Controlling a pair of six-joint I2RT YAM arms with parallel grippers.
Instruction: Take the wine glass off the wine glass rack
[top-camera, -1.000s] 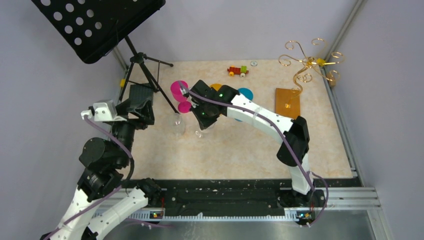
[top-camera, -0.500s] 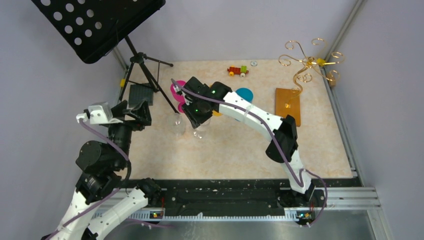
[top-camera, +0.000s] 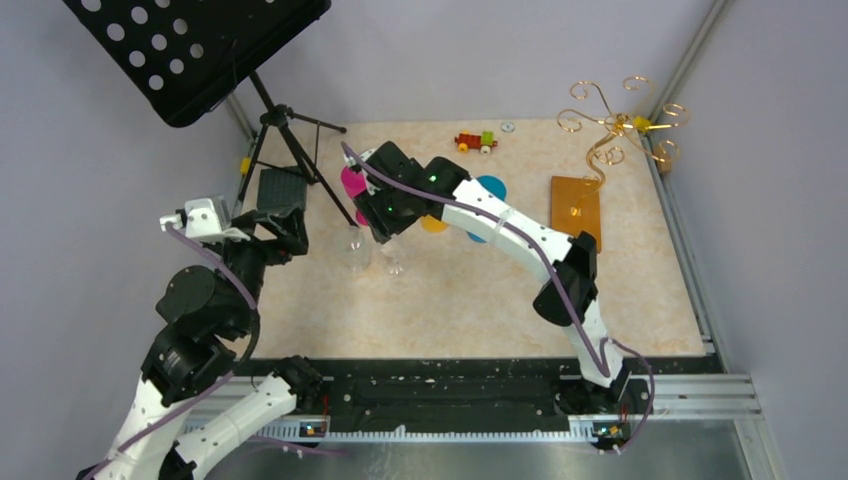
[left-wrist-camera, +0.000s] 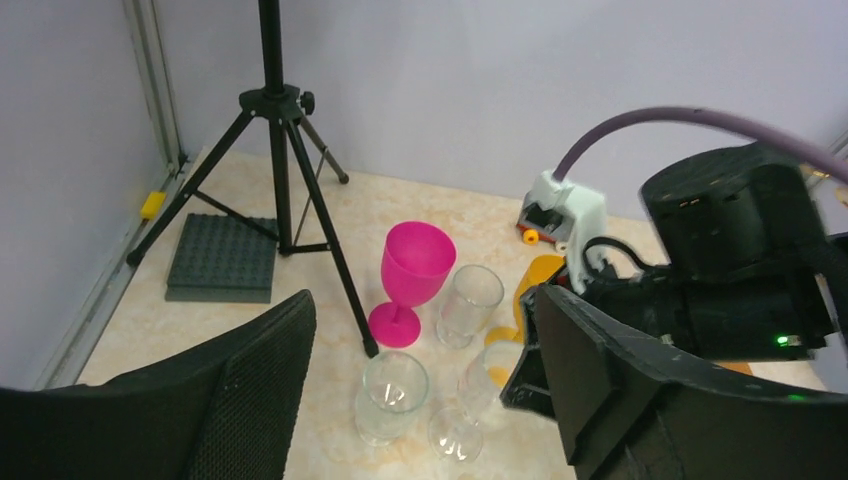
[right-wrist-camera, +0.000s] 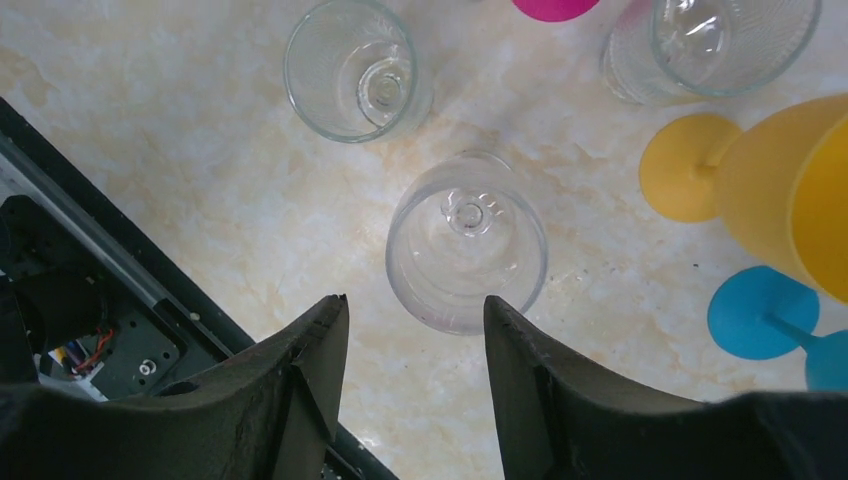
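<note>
**Wine glass (right-wrist-camera: 467, 255) off its stand**

Clear, upright on the surface (top-camera: 480, 300) among other glasses, well apart from the bare wine glass rack (top-camera: 575, 205). Right end effector (right-wrist-camera: 412, 305) is partly open directly above it, grasping nothing. Left end effector (left-wrist-camera: 415, 330) is also released. Likely light, thin-walled, slick, breakable. Pinch the bowl gently, or the stem.

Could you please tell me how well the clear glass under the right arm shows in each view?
Top external view: the clear stemmed wine glass is faint against the pale marbled table. Left wrist view: in focus, soft rim highlights. Right wrist view: sharp from above, mild glare on the rim.
</note>
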